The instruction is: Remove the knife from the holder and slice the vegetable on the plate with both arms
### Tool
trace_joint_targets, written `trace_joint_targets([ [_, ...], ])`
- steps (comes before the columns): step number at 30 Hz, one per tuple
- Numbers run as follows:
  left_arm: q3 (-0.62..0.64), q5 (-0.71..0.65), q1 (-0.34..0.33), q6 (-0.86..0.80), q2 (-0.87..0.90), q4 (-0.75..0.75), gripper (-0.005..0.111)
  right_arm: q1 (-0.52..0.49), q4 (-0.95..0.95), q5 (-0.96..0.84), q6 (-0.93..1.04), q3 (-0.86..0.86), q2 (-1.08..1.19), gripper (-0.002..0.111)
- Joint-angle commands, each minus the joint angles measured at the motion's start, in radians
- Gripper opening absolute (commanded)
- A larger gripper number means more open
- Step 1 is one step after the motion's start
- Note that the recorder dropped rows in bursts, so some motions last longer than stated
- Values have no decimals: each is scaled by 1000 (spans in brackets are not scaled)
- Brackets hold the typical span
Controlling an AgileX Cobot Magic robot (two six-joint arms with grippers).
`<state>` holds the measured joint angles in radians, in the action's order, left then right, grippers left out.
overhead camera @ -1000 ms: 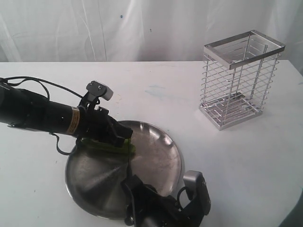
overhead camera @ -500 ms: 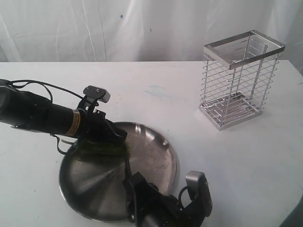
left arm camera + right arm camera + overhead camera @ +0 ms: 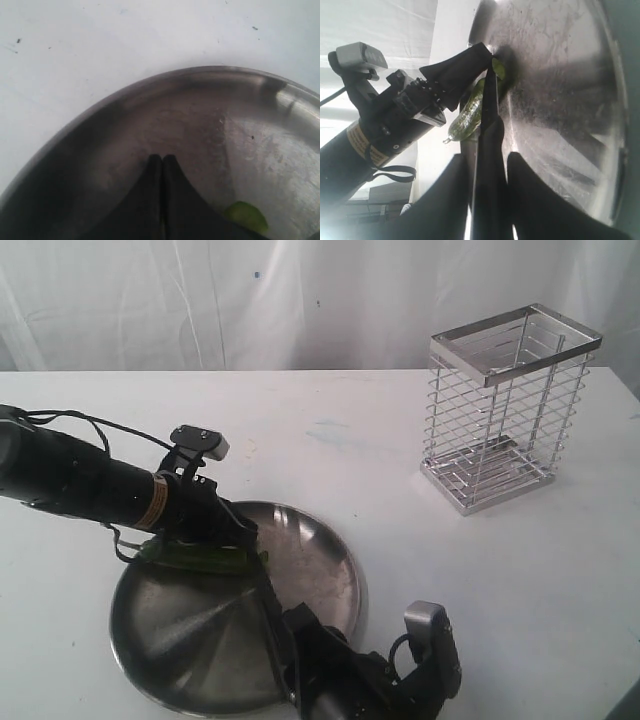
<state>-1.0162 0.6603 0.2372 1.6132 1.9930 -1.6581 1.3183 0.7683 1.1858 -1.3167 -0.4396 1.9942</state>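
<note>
- Shifted since a second ago: plate (image 3: 325, 560) now further toward the lower left of the exterior frame. Left gripper (image 3: 245, 540) drawn back leftward with it, right gripper (image 3: 297, 645) a little further right along the bottom edge.
- Left gripper: fingers pressed together with nothing between them, tips bearing down on the vegetable (image 3: 200, 560) and pinning it near the plate's upper-left rim.
- Right gripper: clamped on the handle of the knife (image 3: 268, 595), blade pointing up-frame, its tip reaching the vegetable just beside the left fingertips.
- Holder (image 3: 510, 410): upper right of the exterior frame, no knife inside, well apart from the plate.
- Done, by the look of things: knife out of the holder, vegetable held down, blade brought up to it.
- Left to do, judging from these views: the slicing itself. No clearly separate slice to be made out. Whether the edge bites into the vegetable or only lies beside it, cannot tell.
</note>
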Motion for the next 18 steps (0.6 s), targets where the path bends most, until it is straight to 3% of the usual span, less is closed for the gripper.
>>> trace_joint_targets([
  [1,27,-78,5,7,33,-86,0,-2,5,-108,47,23,23,0],
  [6,10,-70,5,5,31,-86,0,-2,5,-106,49,23,23,0],
  [14,-105,141,5,10,-23,-81,0,-2,-18,-32,30,23,21,0],
  [18,-125,206,5,10,-95,-3,0,-2,-46,-16,-2,23,21,0],
])
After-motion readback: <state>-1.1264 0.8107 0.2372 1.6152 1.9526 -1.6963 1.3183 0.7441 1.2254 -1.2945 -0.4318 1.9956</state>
